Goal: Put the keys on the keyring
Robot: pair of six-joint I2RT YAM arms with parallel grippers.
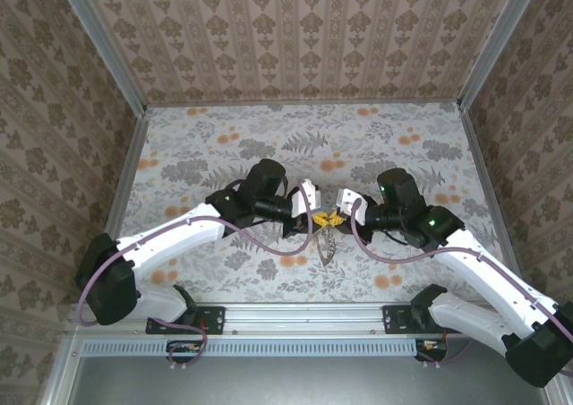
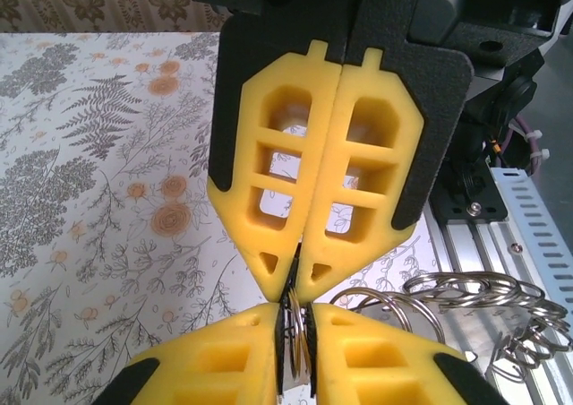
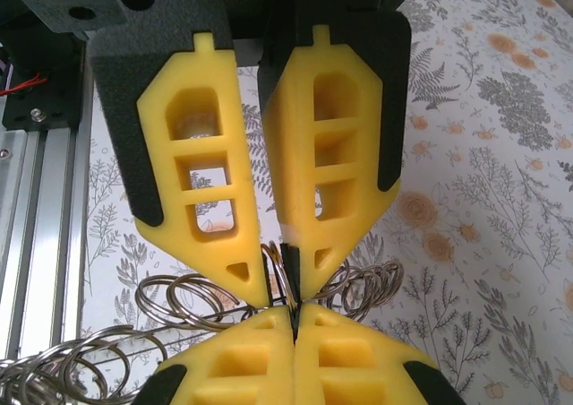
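I am watching the two grippers meeting tip to tip. The left gripper [image 2: 293, 320] is closing on a thin metal ring, which is standing edge-on and upright between its pads. I am taking that ring for an end link of the keyring [image 2: 466, 286], whose other linked steel rings are trailing off just beside those fingertips. The right gripper [image 3: 294, 314] is pinching the keyring between its nearly closed jaws straight ahead of the left's tips, seemingly by that same ring, so both arms are sitting equally near. I am reading no brand or writing anywhere.
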